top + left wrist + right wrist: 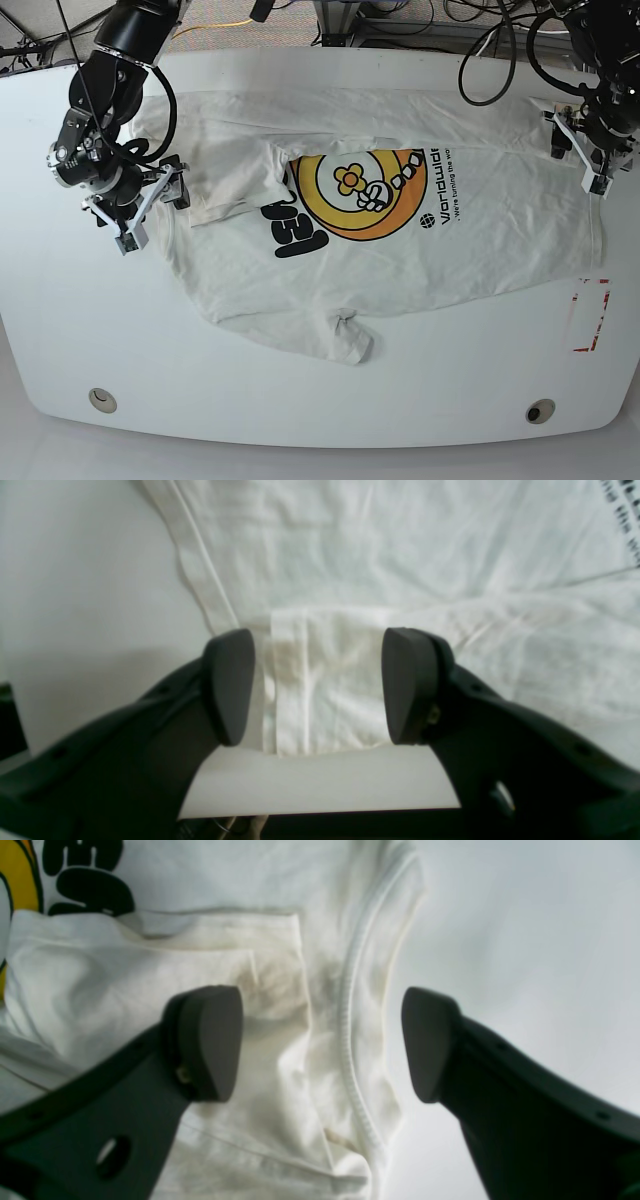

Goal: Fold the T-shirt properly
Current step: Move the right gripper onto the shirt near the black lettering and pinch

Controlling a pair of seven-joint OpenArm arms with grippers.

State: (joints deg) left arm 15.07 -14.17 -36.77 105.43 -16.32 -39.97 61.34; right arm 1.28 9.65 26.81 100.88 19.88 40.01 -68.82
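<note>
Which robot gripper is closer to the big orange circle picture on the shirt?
Right. The right gripper hovers at the shirt's collar end, nearer the orange circle graphic. The left gripper is farther off, at the T-shirt hem corner.

Bare table (300, 400) around T-shirt (480, 230)

I'm looking down on a white table (330, 400) with rounded corners, and even, soft light is falling across it. Two small round holes are showing along its near edge, one at the left (99, 400) and one at the right (540, 411). A red dashed rectangle (590, 316) is sitting near the right edge. Cables (400, 22) are trailing over speckled floor (215, 15) at the far side.
</note>
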